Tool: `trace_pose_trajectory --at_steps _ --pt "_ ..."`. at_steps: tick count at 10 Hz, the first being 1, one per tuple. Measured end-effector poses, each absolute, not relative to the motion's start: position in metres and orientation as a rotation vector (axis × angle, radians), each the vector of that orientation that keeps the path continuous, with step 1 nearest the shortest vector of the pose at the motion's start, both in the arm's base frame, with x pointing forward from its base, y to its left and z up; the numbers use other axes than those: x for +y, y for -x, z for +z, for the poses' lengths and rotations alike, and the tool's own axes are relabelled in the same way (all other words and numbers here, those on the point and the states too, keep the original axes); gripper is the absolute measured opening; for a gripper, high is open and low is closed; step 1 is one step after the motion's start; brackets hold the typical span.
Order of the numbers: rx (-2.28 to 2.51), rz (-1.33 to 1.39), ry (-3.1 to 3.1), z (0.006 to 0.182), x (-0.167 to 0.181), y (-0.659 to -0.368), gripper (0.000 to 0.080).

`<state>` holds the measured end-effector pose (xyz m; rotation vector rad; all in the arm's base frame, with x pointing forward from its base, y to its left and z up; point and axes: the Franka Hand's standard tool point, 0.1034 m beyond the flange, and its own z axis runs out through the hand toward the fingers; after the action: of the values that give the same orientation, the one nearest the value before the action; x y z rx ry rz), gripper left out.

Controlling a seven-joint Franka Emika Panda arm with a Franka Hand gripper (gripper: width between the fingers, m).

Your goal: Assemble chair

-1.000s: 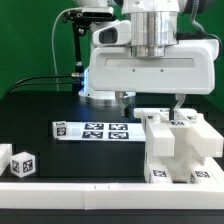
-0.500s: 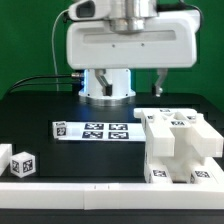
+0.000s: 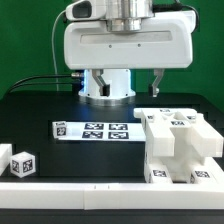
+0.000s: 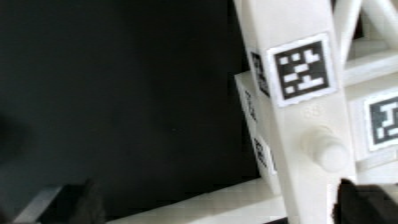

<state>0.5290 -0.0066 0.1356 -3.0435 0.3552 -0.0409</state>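
The chair [image 3: 180, 148] stands as a blocky white structure with black-and-white tags at the exterior view's right, near the table's front edge. My gripper [image 3: 127, 88] hangs open above the table, up and to the exterior view's left of the chair, touching nothing. One dark finger [image 3: 157, 82] shows above the chair's back corner. In the wrist view a white tagged bar of the chair [image 4: 306, 110] runs under the gripper [image 4: 217, 205]. Its dark fingertips [image 4: 63, 205] stand wide apart with nothing gripped between them.
The marker board [image 3: 95, 130] lies flat in the middle of the black table. A small white tagged cube [image 3: 22, 164] sits at the front left beside another white piece [image 3: 4, 155]. The robot's white base [image 3: 108, 90] stands behind, before a green backdrop.
Over the last second the gripper rose from just above the chair and moved to the exterior view's left, staying open. In the last half second it barely moved.
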Motion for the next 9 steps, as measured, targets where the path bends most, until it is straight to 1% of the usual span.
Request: trace_pose_trajectory --at_steps 2,3,6,7,8,9 --pt "0.271 -0.037 3.053 0.124 -0.053 -0.522 0.0649" --pt "0.265 -0.033 3.043 0.120 -0.064 -0.521 0.0649" --pt "0.223 -0.032 3.048 0.117 -0.066 -0.519 0.0649" --pt "0.162 -0.023 3.058 0.107 -0.079 -0.505 0.0649" --pt "0.114 -0.005 3.071 0.096 -0.090 -0.483 0.0649" --pt "0.036 -0.020 3.088 0.089 -0.100 -0.467 0.0649"
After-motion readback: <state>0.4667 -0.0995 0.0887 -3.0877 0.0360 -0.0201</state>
